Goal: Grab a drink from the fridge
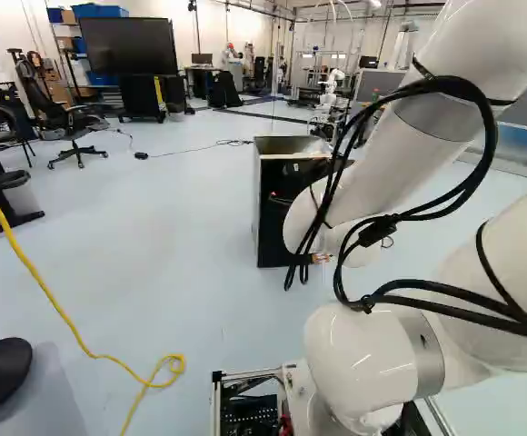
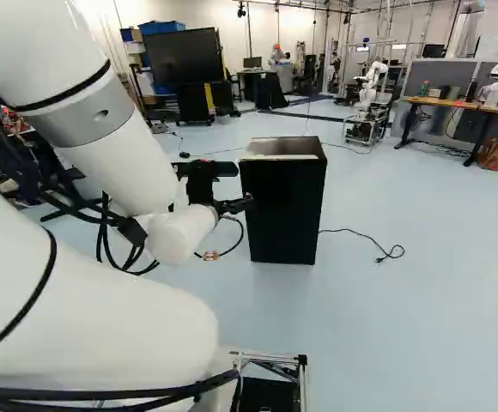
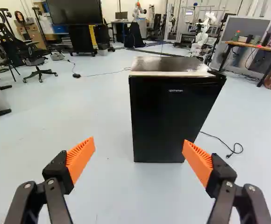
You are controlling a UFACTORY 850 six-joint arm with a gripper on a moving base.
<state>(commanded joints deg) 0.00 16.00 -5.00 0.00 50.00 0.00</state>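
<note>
In the right base view my gripper [image 2: 234,205] is at the end of the arm, just left of the black fridge [image 2: 285,206]. The wrist view shows the gripper [image 3: 139,156] open, its two orange pads wide apart and nothing between them. Ahead of it, a little off to one side, stands the small fridge [image 3: 173,112] with its door closed. The forearm and cables partly cover the fridge [image 1: 267,222] in the left base view. No drink shows in any view; the fridge's inside is hidden.
A yellow cable [image 1: 73,331] lies on the floor at the left. A black power cord [image 2: 365,236] trails beside the fridge. Farther back are an office chair [image 1: 68,123], a large screen [image 1: 129,45], a wooden-topped table [image 2: 455,104] and another robot [image 2: 371,86].
</note>
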